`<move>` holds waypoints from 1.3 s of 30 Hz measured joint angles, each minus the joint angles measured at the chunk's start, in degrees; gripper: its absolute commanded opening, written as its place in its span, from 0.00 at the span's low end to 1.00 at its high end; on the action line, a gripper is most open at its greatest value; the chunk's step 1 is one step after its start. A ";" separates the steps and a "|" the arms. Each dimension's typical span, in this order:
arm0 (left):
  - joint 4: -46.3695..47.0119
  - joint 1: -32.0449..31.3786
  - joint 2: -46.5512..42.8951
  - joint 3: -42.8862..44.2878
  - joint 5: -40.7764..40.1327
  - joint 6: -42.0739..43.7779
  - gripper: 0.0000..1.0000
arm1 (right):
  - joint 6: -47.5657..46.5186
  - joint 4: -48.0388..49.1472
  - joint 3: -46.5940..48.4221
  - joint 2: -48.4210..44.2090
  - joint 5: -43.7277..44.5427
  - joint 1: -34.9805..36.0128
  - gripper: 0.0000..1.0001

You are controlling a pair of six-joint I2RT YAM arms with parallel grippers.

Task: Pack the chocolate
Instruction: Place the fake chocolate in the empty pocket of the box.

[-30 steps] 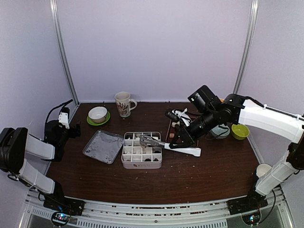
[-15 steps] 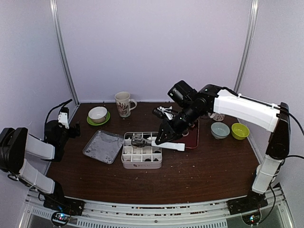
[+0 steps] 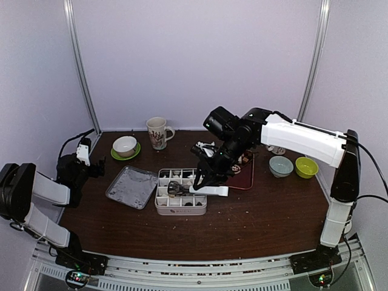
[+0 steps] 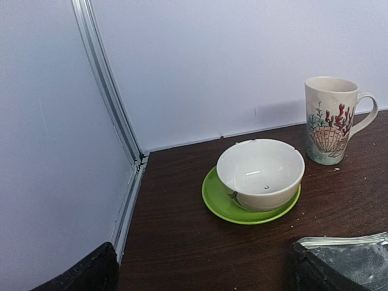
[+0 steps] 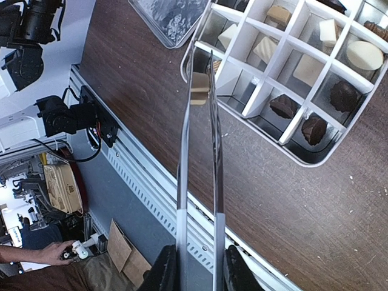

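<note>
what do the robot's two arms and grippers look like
Both arms have smooth white shells over the long links and bulky black joints. The right arm ends in a black right gripper with black fingers. The left arm carries a small white block near its black left gripper, with a thin black cable looping above it. No markings are legible.
</note>
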 measured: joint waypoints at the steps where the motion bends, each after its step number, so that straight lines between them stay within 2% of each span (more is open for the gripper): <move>1: 0.13 0.00 0.00 -0.09 0.31 0.15 0.98 | 0.04 -0.63 1.05 0.83 0.28 0.00 0.22; 21: 0.46 0.00 0.00 -0.26 1.68 0.68 0.98 | -0.22 -5.33 3.98 4.17 2.54 0.00 0.36; 39: 0.46 0.00 0.00 -0.26 1.79 0.68 0.98 | -1.49 -3.65 5.01 4.52 8.41 -1.97 0.32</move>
